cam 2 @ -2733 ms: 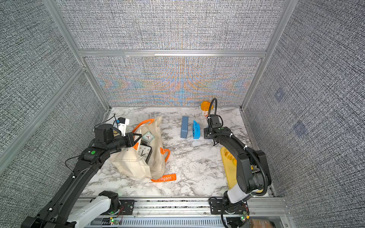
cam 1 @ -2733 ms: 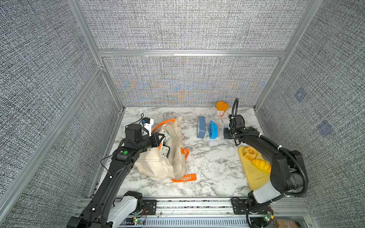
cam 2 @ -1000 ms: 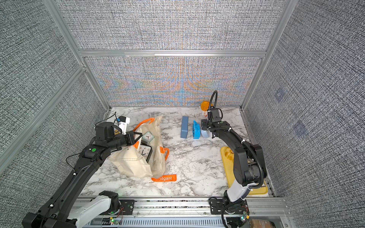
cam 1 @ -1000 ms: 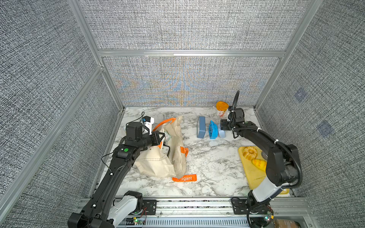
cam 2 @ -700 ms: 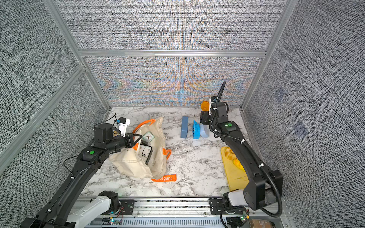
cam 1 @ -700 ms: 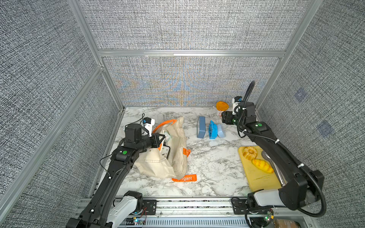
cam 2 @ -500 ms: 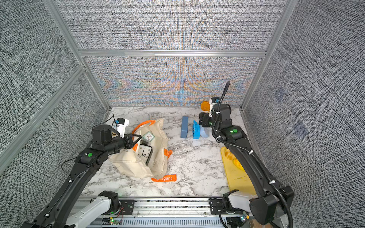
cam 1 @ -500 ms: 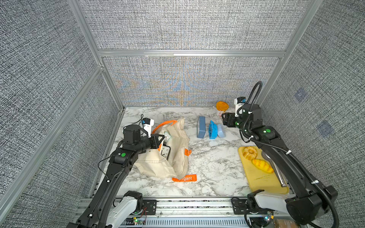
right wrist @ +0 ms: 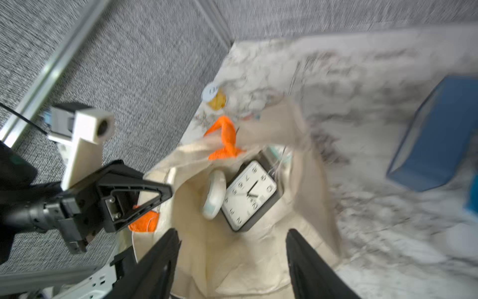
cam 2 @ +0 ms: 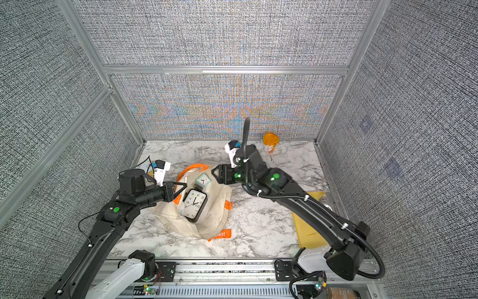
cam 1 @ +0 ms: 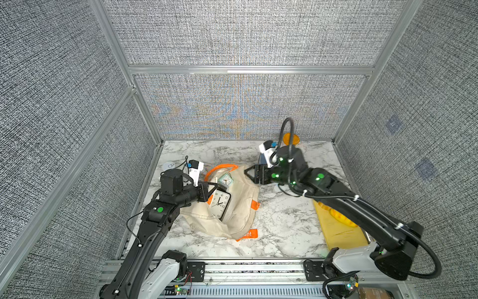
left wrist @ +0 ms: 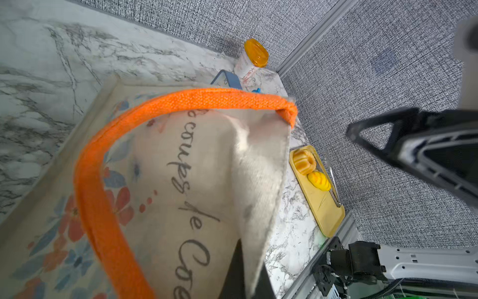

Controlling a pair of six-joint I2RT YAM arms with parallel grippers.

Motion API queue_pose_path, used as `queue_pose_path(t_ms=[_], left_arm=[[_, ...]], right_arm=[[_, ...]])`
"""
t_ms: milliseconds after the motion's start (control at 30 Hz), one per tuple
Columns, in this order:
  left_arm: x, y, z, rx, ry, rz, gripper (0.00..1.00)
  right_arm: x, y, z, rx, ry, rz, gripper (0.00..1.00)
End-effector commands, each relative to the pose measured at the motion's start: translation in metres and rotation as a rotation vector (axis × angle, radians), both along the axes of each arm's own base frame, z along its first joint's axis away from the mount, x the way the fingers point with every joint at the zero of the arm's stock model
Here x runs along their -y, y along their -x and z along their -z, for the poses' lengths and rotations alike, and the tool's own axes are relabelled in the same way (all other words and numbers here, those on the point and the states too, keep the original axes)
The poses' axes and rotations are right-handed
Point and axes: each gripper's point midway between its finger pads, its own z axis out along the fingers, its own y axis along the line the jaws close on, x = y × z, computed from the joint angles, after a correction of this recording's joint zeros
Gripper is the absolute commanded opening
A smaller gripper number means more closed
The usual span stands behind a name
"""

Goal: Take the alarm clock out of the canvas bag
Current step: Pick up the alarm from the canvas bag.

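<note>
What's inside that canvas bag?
A black square alarm clock, a small mint-green clock and a white rounded thing show in the canvas bag's open mouth. Fabric hides anything deeper.

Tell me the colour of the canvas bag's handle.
Bright orange; the handle shows best in the left wrist view, arcing over the cream canvas bag.

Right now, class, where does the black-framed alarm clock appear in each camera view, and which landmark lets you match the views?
In a top view: the black-framed alarm clock sits left of centre, in the canvas bag mouth.
In a top view: the clock is again left of centre, in the bag's mouth.
Left wrist: not in it; the bag's printed side hides it.
Right wrist: centre, white face showing.
Shared landmark: the canvas bag, seen in all four.
</note>
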Motion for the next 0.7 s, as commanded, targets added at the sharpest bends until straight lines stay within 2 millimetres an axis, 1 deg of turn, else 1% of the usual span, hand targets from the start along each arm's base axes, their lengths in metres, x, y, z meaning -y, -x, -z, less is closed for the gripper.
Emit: queue_pose_path(t_ms=[0, 67, 167, 233, 267, 333, 400, 433, 467, 533, 600, 667], left_arm=[[-0.003, -0.005, -0.001, 0.0, 0.017, -0.038, 0.02], [-0.004, -0.006, -0.002, -0.007, 0.024, -0.053, 0.02], [-0.003, -0.007, -0.004, -0.015, 0.027, -0.056, 0.02], [-0.001, -0.008, -0.003, -0.028, 0.029, -0.046, 0.02], [0.0, -0.008, -0.003, -0.036, 0.032, -0.039, 0.02], [0.002, -0.008, -0.004, -0.038, 0.037, -0.032, 0.02], [0.002, -0.009, -0.006, -0.037, 0.044, -0.031, 0.02], [0.003, -0.008, -0.007, -0.036, 0.047, -0.028, 0.02], [0.003, -0.008, -0.007, -0.037, 0.048, -0.025, 0.02], [0.004, -0.008, -0.007, -0.039, 0.046, -0.021, 0.02], [0.004, -0.009, -0.006, -0.038, 0.045, -0.02, 0.02], [0.004, -0.01, -0.004, -0.043, 0.048, -0.02, 0.02]], right_arm=[[-0.036, 0.015, 0.002, -0.109, -0.148, 0.01, 0.67], [-0.046, 0.025, 0.007, -0.114, -0.152, 0.005, 0.67], [-0.053, 0.043, 0.013, -0.071, -0.114, -0.032, 0.68], [-0.061, 0.055, 0.027, -0.058, -0.076, -0.102, 0.7], [-0.065, 0.059, 0.037, -0.039, -0.04, -0.142, 0.71], [-0.062, 0.059, 0.057, 0.007, 0.052, -0.182, 0.71], [-0.064, 0.052, 0.069, 0.123, 0.134, -0.249, 0.71], [-0.066, 0.048, 0.072, 0.185, 0.167, -0.28, 0.71], [-0.068, 0.045, 0.072, 0.257, 0.197, -0.323, 0.71], [-0.069, 0.031, 0.07, 0.368, 0.24, -0.344, 0.72], [-0.071, 0.013, 0.073, 0.425, 0.237, -0.352, 0.74], [-0.076, -0.004, 0.083, 0.418, 0.218, -0.356, 0.74]])
